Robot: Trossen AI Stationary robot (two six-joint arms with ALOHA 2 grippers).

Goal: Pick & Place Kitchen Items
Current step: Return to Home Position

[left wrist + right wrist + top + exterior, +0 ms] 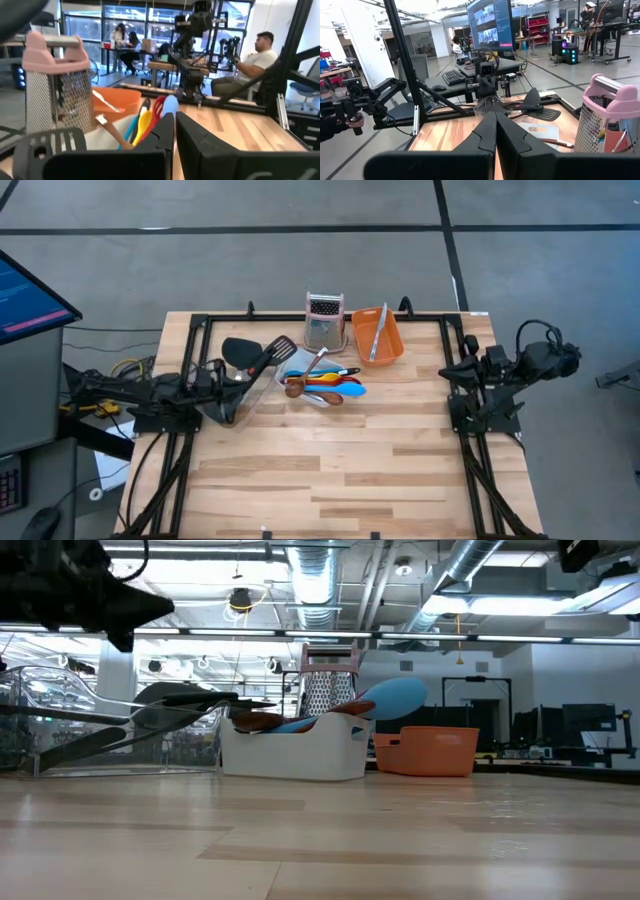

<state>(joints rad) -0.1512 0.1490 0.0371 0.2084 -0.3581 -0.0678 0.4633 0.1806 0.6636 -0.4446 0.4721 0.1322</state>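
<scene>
Both arms folded back at opposite side edges of the table [340,470]; left gripper [174,116] at the left edge, fingers fully shut, nothing held; right gripper [495,114] at the right edge, fingers closed tip to tip, also holding nothing. Kitchen items sit in the far half of the top; blue spoons [345,390], a wood-handled spoon [296,389] and red- and yellow-handled tools [332,375] piled in the white bin [295,755] near table centre, handles and bowls sticking out over its rim; black spatula [240,351] and slotted turner [283,347] lean out of the clear tub [232,408], which stands just beside the left gripper, heads reaching toward the far edge. Box grater [323,320] upright at the far edge, orange tub [395,340] just beside it with a pale slim tool [379,332] lying inside. Black frame rail [225,317] runs along the far edge and down both sides, under each arm. Wide run of wood between the white bin and the right arm; the near half of the top shows plain boards from rail to rail.
</scene>
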